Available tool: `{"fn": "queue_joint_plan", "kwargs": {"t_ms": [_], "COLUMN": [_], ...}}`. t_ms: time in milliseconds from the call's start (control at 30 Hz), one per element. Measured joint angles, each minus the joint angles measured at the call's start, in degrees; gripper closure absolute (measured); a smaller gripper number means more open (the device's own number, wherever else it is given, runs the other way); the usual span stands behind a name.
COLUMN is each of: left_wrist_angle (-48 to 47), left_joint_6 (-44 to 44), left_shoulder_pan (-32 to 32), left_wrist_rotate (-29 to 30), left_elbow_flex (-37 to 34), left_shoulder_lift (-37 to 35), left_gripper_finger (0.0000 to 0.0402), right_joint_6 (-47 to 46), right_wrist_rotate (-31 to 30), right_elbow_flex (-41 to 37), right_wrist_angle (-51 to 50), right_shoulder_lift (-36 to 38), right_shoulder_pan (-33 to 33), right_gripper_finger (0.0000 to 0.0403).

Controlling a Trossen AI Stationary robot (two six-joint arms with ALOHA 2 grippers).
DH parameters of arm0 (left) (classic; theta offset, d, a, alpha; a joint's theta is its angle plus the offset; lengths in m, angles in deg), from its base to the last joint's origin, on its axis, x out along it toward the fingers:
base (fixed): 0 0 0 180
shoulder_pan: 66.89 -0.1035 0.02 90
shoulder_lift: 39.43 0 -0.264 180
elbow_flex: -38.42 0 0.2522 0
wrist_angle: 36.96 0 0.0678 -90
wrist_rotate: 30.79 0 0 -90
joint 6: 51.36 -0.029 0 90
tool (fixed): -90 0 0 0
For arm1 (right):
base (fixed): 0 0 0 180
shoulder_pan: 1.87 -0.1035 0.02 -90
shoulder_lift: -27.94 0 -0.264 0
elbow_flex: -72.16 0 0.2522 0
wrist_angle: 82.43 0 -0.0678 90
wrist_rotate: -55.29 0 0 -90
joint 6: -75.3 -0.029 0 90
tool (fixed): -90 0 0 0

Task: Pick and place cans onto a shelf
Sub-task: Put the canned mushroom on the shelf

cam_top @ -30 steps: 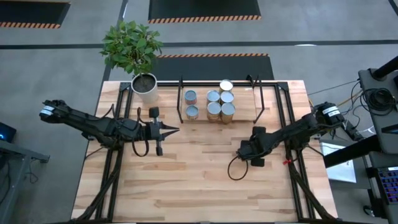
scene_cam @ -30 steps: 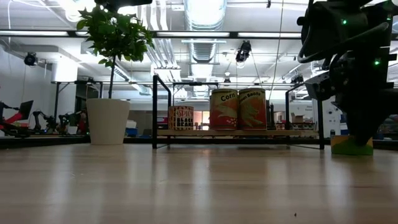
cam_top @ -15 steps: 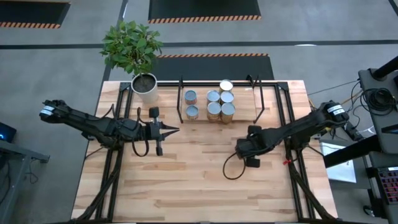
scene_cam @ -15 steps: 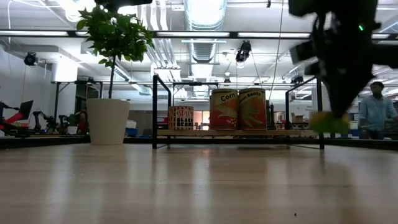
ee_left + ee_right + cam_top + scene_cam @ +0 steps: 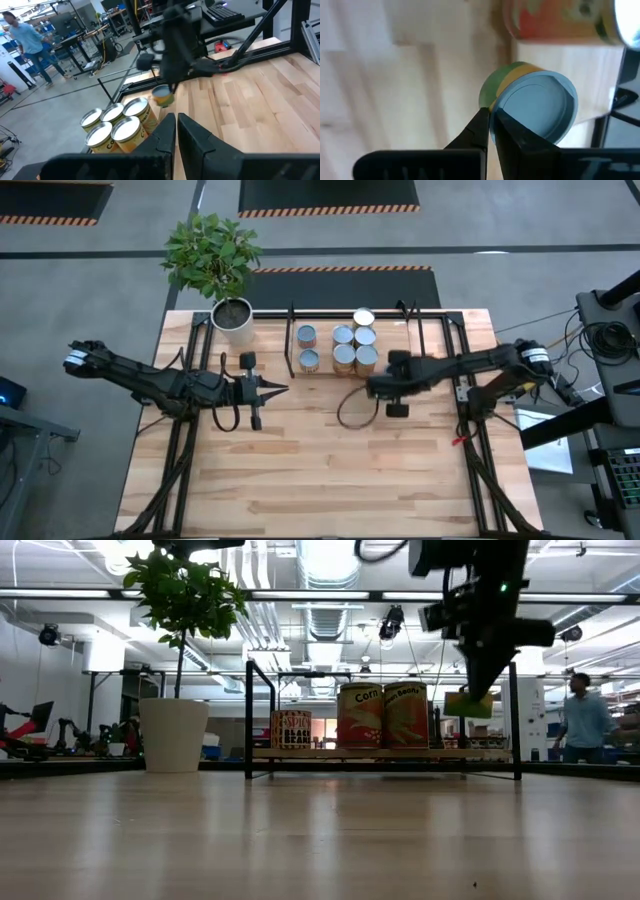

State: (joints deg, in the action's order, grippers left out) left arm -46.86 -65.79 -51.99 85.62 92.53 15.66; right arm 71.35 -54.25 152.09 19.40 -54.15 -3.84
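On the desk's left half the left gripper [image 5: 280,390] waits, its fingers pressed together on nothing, aimed toward the middle. The white pot [image 5: 233,321] with its leafy plant stands at the back-left corner.

The shelf [image 5: 425,345] sits along the back edge: thin black rods round a pale wood board. 7 cans [image 5: 343,356] stand on it, 2 toward its left end and 5 packed together mid-board, all short cylinders with dull silvery lids and printed paper labels.

Just right of that cluster, at the shelf's front edge, the right gripper [image 5: 491,125] pinches an 8th can [image 5: 535,102] by its rim. This carried can has a smooth blue-grey lid with a pressed ring and a green and yellow label. It hangs off the desk, about level with the shelved cans' upper halves in the low view.

The step in hand looks like the carry to the shelf. The next move probably calls for easing the carried can over the bare board right of the cluster, lowering it flat, then spreading the fingers without nudging its neighbours.
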Motion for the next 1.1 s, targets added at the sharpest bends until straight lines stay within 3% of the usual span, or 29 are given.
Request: {"fn": "queue_joint_plan", "kwargs": {"t_ms": [433, 833, 1100], "left_wrist_angle": [-0.1, 0.0, 0.0], "left_joint_6": [0.0, 0.0, 0.0], "left_shoulder_pan": [0.0, 0.0, 0.0], "left_wrist_rotate": [0.0, 0.0, 0.0], "left_elbow_flex": [0.0, 0.0, 0.0], "left_shoulder_lift": [0.0, 0.0, 0.0], "left_gripper_finger": [0.04, 0.04, 0.04], "right_joint_6": [11.3, 14.1, 14.0], "right_wrist_rotate": [5.0, 5.0, 4.6], "right_elbow_flex": [-7.2, -9.2, -9.2], "right_wrist_angle": [9.1, 12.2, 14.6], "right_shoulder_lift": [2.9, 2.5, 2.3], "right_shoulder_pan": [13.4, 16.0, 16.3], "right_gripper_finger": [0.0392, 0.0388, 0.0339]}}
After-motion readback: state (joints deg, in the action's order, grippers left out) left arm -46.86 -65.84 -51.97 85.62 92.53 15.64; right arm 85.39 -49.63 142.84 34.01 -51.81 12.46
